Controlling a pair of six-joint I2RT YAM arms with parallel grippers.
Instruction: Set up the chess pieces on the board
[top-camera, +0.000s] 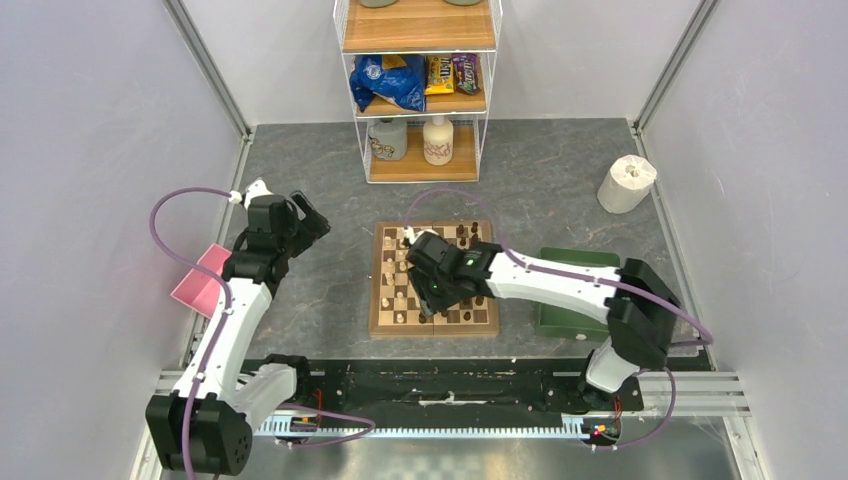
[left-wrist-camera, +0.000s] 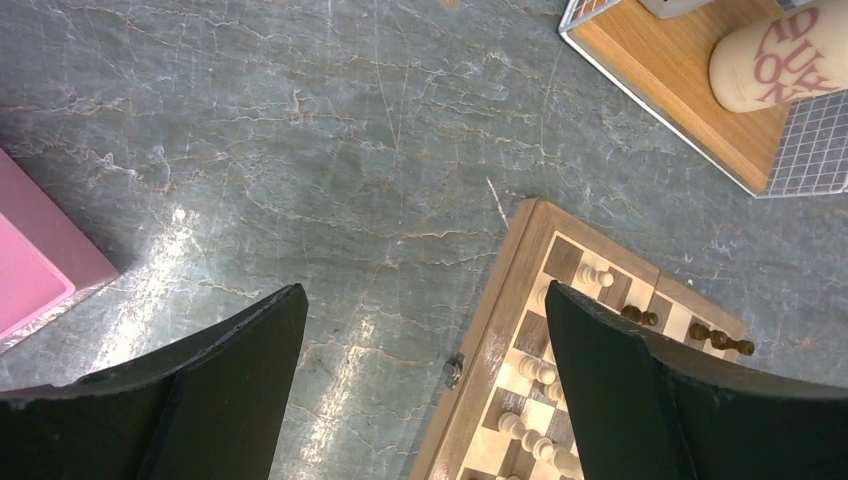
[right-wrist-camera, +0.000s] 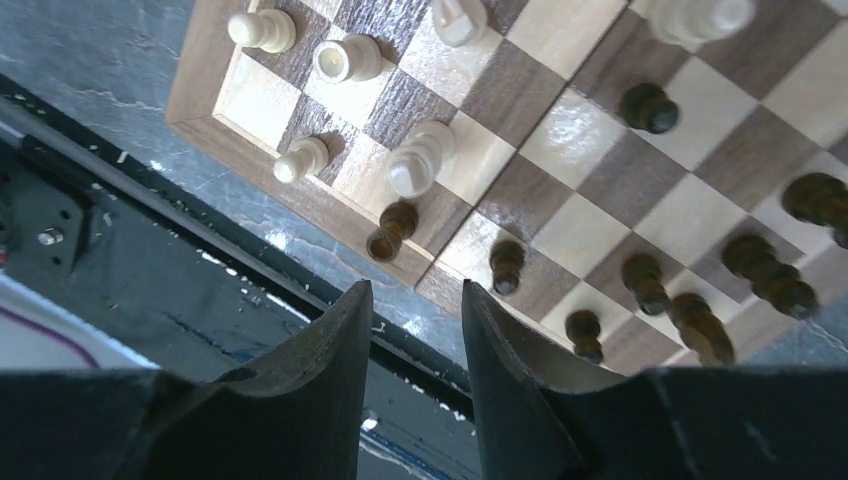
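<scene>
Between the jaws of the right gripper nothing is being held. They are being kept apart by only a narrow gap and are hanging over the near border of the board.

Just beyond the jaw tips a dark brown rook is standing at the board's edge. It appears upright, though this is not being shown clearly. Its hollow top is facing the jaws and its base is on the board, so its long axis is running roughly upright, a little toward the left jaw.

This rook is being judged the likely target. For a clean grasp the jaws are best widened slightly and lowered so that the stem is being straddled across its width, then closed gently. A turned piece this small is likely to tip or flick away if one fingertip touches it first.

Slightly farther off, on the right jaw's side, a dark pawn is standing near enough to be knocked during the descent. Farther ahead, pale pieces are standing upright on their squares.

Over the bare table top the left gripper is hanging with its jaws spread wide and empty, the board lying off to its right jaw's side.
</scene>
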